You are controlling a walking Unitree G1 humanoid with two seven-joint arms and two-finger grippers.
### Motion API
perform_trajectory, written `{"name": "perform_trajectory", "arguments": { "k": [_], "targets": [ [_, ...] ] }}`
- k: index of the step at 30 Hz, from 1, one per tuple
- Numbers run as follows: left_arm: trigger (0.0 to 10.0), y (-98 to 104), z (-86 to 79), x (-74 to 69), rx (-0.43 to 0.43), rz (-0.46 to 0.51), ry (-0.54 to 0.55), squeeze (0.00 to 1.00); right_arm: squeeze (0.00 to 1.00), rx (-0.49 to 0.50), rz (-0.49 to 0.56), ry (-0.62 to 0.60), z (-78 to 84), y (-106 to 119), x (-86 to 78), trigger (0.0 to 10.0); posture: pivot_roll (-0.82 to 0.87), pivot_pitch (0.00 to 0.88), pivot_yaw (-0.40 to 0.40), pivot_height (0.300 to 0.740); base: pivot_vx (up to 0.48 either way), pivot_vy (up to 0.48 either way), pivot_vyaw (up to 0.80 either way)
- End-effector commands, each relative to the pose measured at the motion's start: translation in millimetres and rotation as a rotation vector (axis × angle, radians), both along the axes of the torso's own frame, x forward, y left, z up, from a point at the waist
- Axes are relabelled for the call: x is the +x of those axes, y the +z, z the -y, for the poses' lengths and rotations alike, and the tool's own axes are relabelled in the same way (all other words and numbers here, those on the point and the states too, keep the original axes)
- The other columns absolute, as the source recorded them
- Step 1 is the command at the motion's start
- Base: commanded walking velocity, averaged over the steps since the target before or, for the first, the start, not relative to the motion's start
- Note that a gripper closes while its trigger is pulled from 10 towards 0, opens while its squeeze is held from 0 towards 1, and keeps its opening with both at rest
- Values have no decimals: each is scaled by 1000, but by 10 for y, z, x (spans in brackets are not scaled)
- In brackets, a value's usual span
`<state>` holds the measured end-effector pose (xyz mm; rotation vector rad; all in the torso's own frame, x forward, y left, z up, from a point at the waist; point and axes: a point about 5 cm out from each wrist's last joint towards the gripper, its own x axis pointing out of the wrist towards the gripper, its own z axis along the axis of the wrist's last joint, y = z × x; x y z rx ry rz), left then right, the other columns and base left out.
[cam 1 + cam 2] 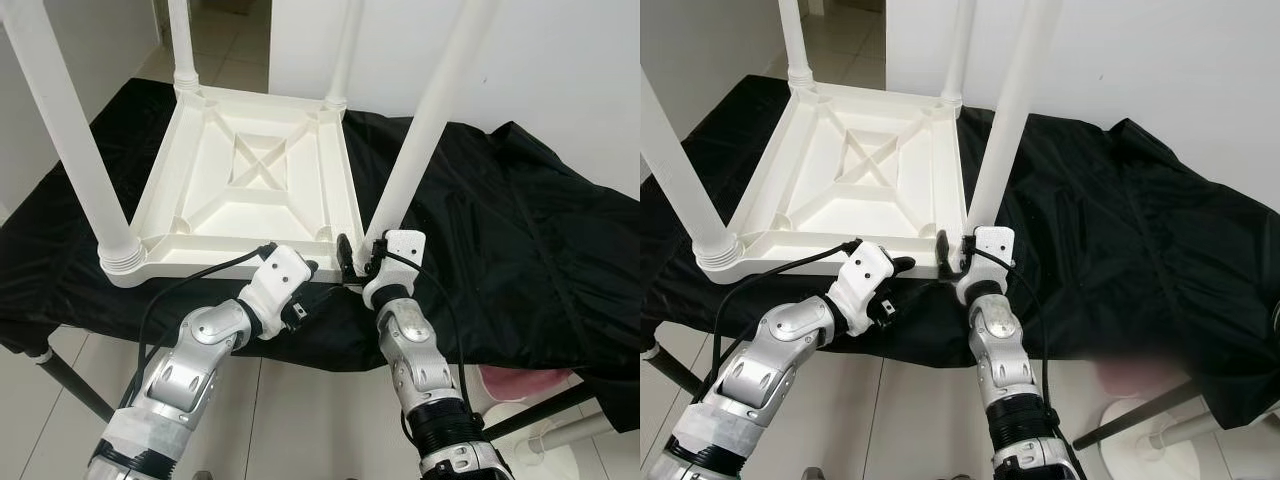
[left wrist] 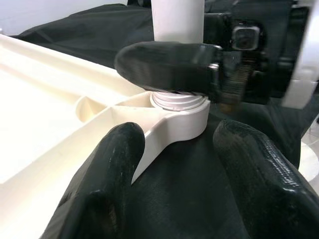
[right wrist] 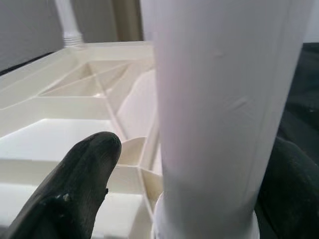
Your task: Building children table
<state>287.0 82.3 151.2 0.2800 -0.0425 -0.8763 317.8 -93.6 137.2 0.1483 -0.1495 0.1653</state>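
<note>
**Hidden, cropped, unclear**

All four legs run out past the top edge in the eye views; upper ends unseen. Near-right leg (image 1: 425, 130) base is masked by the right gripper (image 1: 358, 262), so its seating in the tabletop (image 1: 250, 175) corner cannot be judged there. In the right wrist view the leg is close and blurred, cut top and bottom; the far finger (image 3: 291, 194) is mostly behind it. Left gripper (image 2: 174, 189) fingers are cropped at the bottom edge. Pink object (image 1: 520, 383) under the cloth (image 1: 520, 220) edge: partly covered, not identifiable.
</note>
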Motion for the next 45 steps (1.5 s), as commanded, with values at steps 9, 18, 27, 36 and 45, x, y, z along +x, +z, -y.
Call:
{"name": "perform_trajectory", "arguments": {
  "k": [9, 18, 27, 36, 45],
  "targets": [
    [10000, 12, 24, 2, 17, 41, 1, 0, 0, -119, 70, 195, 262, -16, -39, 10000, 66, 0, -60, 740, 0, 0, 0],
    [10000, 50, 114, 10, 27, 90, -46, 0, 0, -220, 50, 361, 426, -78, 38, 10000, 74, 0, -61, 740, 0, 0, 0],
    [10000, 73, 151, 53, 43, 114, -73, 0, 0, -364, 39, 474, 535, 23, 256, 10000, 74, 0, -51, 740, 0, 0, 0],
    [10000, 78, 159, 69, 45, 126, -77, 0, 0, -412, 2, 532, 510, 19, 371, 4784, 86, 0, -54, 740, 0, 0, 0],
    [10000, 76, 157, 68, 40, 131, -72, 0, 0, -403, -52, 586, 477, -117, 362, 0, 89, 0, -61, 740, 0, 0, 0]
  ]
}}
